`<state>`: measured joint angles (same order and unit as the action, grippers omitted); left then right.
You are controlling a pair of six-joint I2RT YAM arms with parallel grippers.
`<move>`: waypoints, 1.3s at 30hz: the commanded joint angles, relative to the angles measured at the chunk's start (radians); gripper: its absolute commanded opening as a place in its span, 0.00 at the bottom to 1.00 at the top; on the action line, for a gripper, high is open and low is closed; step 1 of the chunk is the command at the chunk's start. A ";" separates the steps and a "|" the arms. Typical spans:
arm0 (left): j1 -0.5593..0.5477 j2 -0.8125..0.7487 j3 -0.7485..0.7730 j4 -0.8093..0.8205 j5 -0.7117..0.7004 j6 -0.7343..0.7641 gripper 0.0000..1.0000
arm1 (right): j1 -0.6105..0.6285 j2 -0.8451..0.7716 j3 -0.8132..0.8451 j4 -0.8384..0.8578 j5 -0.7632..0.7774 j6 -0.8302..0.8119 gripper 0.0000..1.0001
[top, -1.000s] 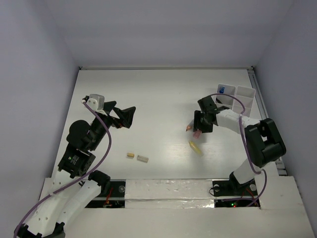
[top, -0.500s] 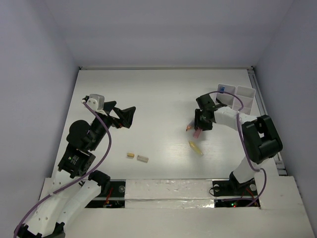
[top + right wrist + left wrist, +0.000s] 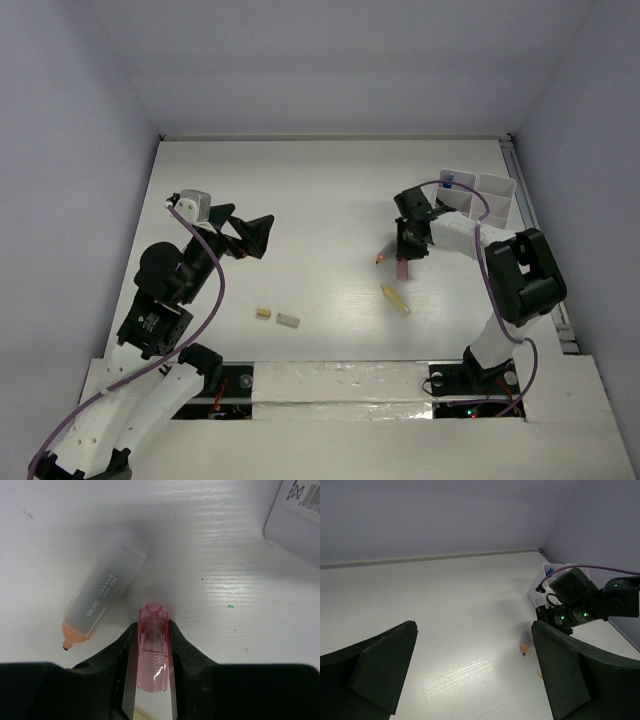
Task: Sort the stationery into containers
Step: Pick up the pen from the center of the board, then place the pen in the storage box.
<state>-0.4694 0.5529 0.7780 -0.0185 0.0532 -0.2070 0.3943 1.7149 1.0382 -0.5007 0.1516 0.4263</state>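
Plastic and see-through, the pink marker [image 3: 151,665] lies low at centre of the right wrist view, pinched on both sides by the right gripper [image 3: 152,628]. It looks light, stiff and slick, so it may swivel; mid-barrel seems the safest hold. An orange marker [image 3: 102,602] lies just upper left. The left gripper [image 3: 475,675] gapes wide, empty.

You can read only "deli" printed on the translucent orange-tipped marker [image 3: 102,597]; the label on the white plastic container [image 3: 300,515] is illegible.
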 commanded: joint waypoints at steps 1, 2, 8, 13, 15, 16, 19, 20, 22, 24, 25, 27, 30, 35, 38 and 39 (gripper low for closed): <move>0.000 0.001 -0.006 0.058 0.019 0.004 0.98 | 0.008 -0.052 0.042 -0.022 0.019 -0.003 0.03; 0.000 0.001 -0.006 0.058 0.019 0.003 0.98 | 0.008 -0.098 0.057 -0.016 -0.006 -0.001 0.02; 0.000 0.004 -0.006 0.058 0.020 0.003 0.98 | 0.008 -0.254 0.135 0.062 -0.019 0.009 0.00; 0.000 -0.001 -0.008 0.060 0.022 0.001 0.98 | -0.088 -0.316 0.197 0.203 0.156 -0.012 0.00; 0.000 -0.004 -0.008 0.060 0.020 0.003 0.98 | -0.150 -0.325 0.191 0.273 0.215 -0.015 0.00; 0.000 -0.004 -0.008 0.060 0.020 0.003 0.98 | -0.182 -0.330 0.183 0.309 0.235 -0.017 0.00; 0.000 -0.008 -0.006 0.060 0.020 0.004 0.98 | -0.294 -0.328 0.145 0.468 0.348 -0.030 0.00; 0.000 -0.008 -0.006 0.060 0.020 0.003 0.98 | -0.339 -0.316 0.128 0.557 0.403 -0.040 0.00; 0.000 -0.005 -0.006 0.058 0.019 0.003 0.98 | -0.380 -0.295 0.117 0.615 0.428 -0.049 0.00; -0.009 -0.004 -0.006 0.057 0.017 0.004 0.98 | -0.428 -0.261 0.109 0.708 0.459 -0.079 0.00; -0.009 -0.002 -0.006 0.058 0.016 0.004 0.98 | -0.443 -0.249 0.108 0.731 0.459 -0.089 0.00; -0.009 0.001 -0.006 0.057 0.016 0.004 0.98 | -0.456 -0.204 0.114 0.787 0.450 -0.135 0.00; -0.009 0.004 -0.005 0.057 0.017 0.006 0.98 | -0.466 -0.161 0.132 0.827 0.468 -0.199 0.00; -0.009 0.008 -0.003 0.054 0.014 0.009 0.98 | -0.466 -0.113 0.086 0.898 0.494 -0.242 0.00; -0.009 0.015 -0.005 0.054 0.016 0.009 0.98 | -0.466 -0.098 0.066 0.935 0.505 -0.267 0.00; -0.009 0.019 -0.005 0.054 0.016 0.009 0.98 | -0.466 -0.091 0.068 0.941 0.508 -0.279 0.00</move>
<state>-0.4721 0.5625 0.7780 -0.0189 0.0563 -0.2070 -0.0719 1.6192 1.1091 0.3050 0.6083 0.2012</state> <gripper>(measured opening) 0.982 0.307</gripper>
